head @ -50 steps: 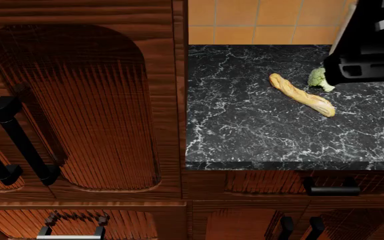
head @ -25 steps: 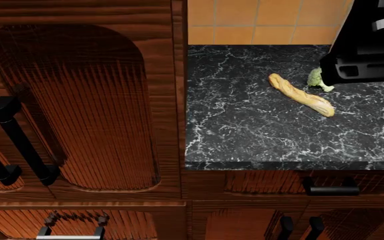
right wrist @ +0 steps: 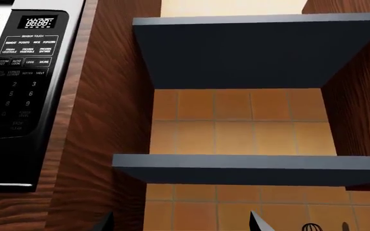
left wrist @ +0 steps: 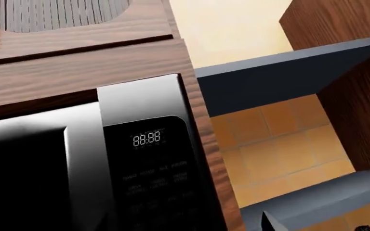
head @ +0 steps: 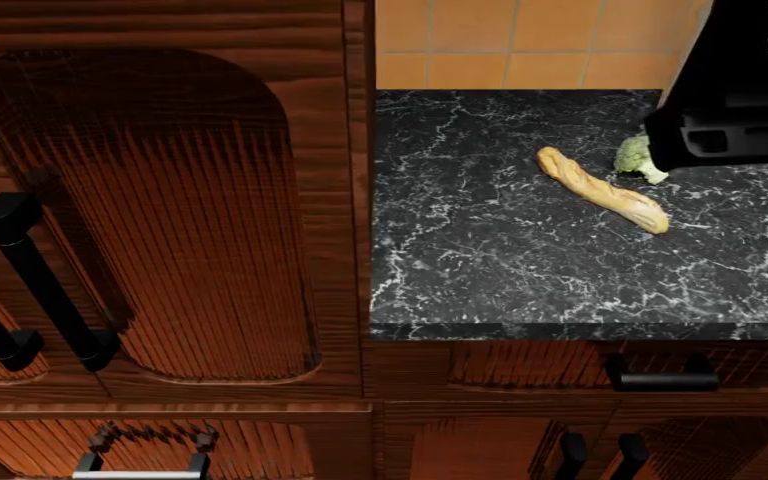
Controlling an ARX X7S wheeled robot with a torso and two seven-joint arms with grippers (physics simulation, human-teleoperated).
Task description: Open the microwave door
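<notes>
The microwave [left wrist: 108, 159] is built into wooden cabinetry; its dark glass door [left wrist: 18, 178] is shut beside a control panel [left wrist: 150, 168] showing 88:88. My left gripper [left wrist: 188, 227] is close in front of that panel. One fingertip [left wrist: 270, 224] shows far to one side, and the other is lost against the black panel. The right wrist view shows the same panel [right wrist: 24, 72] off to one side. My right gripper [right wrist: 179, 224] is open and holds nothing, facing orange wall tiles beside the microwave. The microwave is out of the head view.
Grey shelves [right wrist: 236, 168] sit between wooden side panels next to the microwave. Below, a black marble counter [head: 491, 260] holds a baguette [head: 603, 189] and broccoli [head: 635, 157]. My right arm's black link [head: 738, 110] hangs over its far right. Tall cabinet doors with black handles [head: 44, 280] stand at left.
The right arm's black link in the head view shifted slightly and came back. Nothing on the counter moved.
</notes>
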